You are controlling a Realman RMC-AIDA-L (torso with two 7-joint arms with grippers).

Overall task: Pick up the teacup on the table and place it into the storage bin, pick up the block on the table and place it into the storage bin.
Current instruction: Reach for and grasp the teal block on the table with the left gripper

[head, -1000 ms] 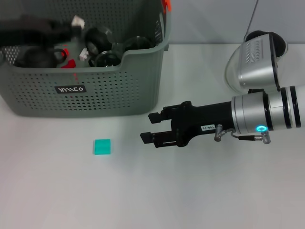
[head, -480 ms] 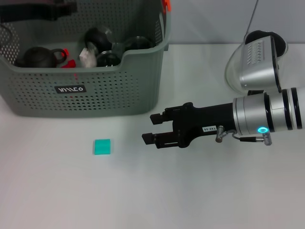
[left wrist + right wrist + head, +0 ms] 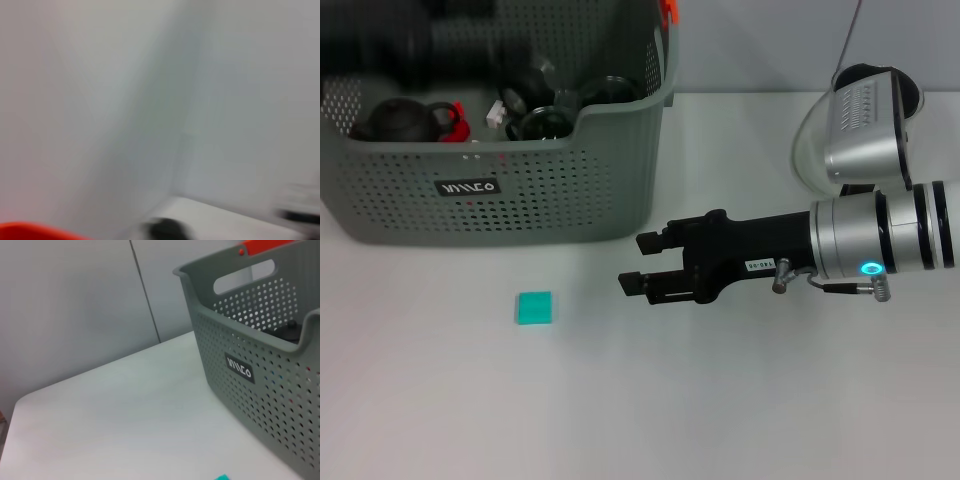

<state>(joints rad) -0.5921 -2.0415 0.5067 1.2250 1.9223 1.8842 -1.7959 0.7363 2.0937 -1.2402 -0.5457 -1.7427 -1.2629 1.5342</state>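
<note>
— Since a second ago, what moved?
— Left arm's dark blur over the bin shifted; its end effector is unreadable. Right end effector, released, barely moved.
— The block?
— Mid-desk, small, flat, light, stiff: pinch opposite edges.

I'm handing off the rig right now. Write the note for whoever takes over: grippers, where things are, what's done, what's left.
Right gripper: open, empty, over the table, in front of the storage bin and to the right of the green block.
Left gripper: a dark blurred arm is over the back of the bin; its fingers can't be made out.
Block: flat on the table in front of the bin, untouched.
Teacup: none is left on the table; dark tea ware, including a teapot, lies in the bin, so that step looks done.
Left to do: pick up the block and drop it in the bin.
</note>
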